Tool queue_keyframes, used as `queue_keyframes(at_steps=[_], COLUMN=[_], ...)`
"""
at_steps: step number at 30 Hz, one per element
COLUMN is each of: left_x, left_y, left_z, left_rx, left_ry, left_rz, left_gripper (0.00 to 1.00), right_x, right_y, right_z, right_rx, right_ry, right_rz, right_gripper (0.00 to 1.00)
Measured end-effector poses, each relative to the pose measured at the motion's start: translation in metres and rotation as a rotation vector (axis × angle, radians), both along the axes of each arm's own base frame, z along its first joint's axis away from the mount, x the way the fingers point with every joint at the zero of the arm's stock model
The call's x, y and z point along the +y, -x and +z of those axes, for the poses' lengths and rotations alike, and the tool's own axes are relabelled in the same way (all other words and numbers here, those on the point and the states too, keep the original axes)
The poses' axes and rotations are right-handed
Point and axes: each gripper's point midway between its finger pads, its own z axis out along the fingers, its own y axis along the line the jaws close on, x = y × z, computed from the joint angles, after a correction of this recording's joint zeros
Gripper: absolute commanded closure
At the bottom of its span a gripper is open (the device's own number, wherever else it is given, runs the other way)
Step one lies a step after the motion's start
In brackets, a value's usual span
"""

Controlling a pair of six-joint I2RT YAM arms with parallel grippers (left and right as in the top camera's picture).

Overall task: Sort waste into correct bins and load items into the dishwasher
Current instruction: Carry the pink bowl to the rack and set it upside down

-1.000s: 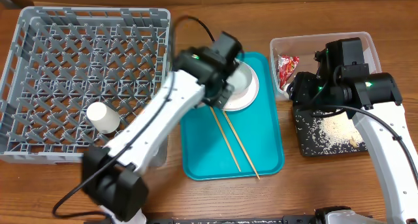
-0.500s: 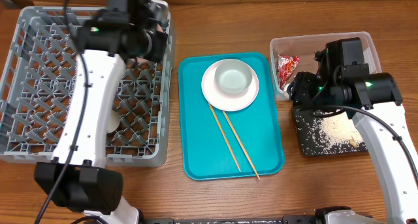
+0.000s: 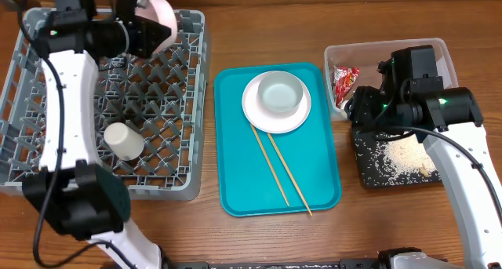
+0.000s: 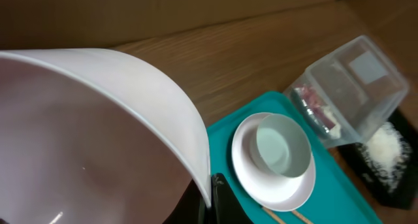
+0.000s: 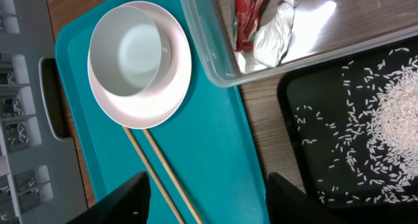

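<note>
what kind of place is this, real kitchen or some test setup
Probably a robot test bench staged as dish clearing, not a kitchen: a wooden table holds a dish rack, a teal tray with dishes, and a tub and black tray as bins, with robot arms working over it.

A teal serving tray point(image 3: 318, 171) is lying flat in the middle of a brown wooden table point(image 3: 259, 239), its long sides running away from the near edge. Two thin wooden chopsticks point(image 3: 279, 170) are resting on the tray, lying nearly parallel and just apart, slanting from around its middle toward the near right corner, where one tip is reaching the tray's rim
</note>
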Motion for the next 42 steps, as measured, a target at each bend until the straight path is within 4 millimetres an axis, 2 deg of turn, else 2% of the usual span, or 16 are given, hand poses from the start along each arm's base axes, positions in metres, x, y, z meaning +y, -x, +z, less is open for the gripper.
queue_keyframes(at_steps=[7,16,21,27,28,30,33,36,40,42], left_x=[0.031,0.046,0.055,0.081,0.083,0.086,0.093,0.103,0.112,0.118], left_y=[-0.015,-0.021,-0.018,-0.008,-0.007,-0.002,0.002,0.008,0.014,0.017], left_z=[-0.041,-0.081,-0.086,-0.097,-0.099,-0.106,-0.119,-0.133,-0.139,-0.143], left_rx=[0.067,0.139,0.154,0.222,0.235,0.27,0.326,0.385,0.432,0.452], left_ry=[0.18,0.315,0.362,0.337,0.335,0.309,0.264,0.235,0.221,0.207], left_rz=[-0.012,-0.02,-0.015,0.066,0.075,0.095,0.133,0.178,0.22,0.241], left_gripper=[0.96,0.96,0.96,0.95,0.9,0.65,0.52,0.46,0.39,0.31], right_x=[0.0,0.0,0.0,0.0,0.0,0.0,0.0,0.0,0.0,0.0], right_y=[0.0,0.002,0.002,0.002,0.002,0.002,0.002,0.001,0.002,0.002], right_z=[0.0,-0.001,-0.001,-0.001,-0.001,-0.001,-0.001,-0.001,-0.001,-0.001], right_rx=[-0.001,0.009,0.009,0.009,0.009,0.008,0.007,0.007,0.008,0.009], right_ry=[0.0,0.001,0.001,0.001,0.001,0.001,0.001,0.001,0.001,0.001], right_rz=[0.0,0.0,0.0,0.0,0.0,0.0,0.0,0.0,0.0,0.0], right_gripper=[0.42,0.42,0.41,0.41,0.41,0.41,0.41,0.41,0.41,0.41])
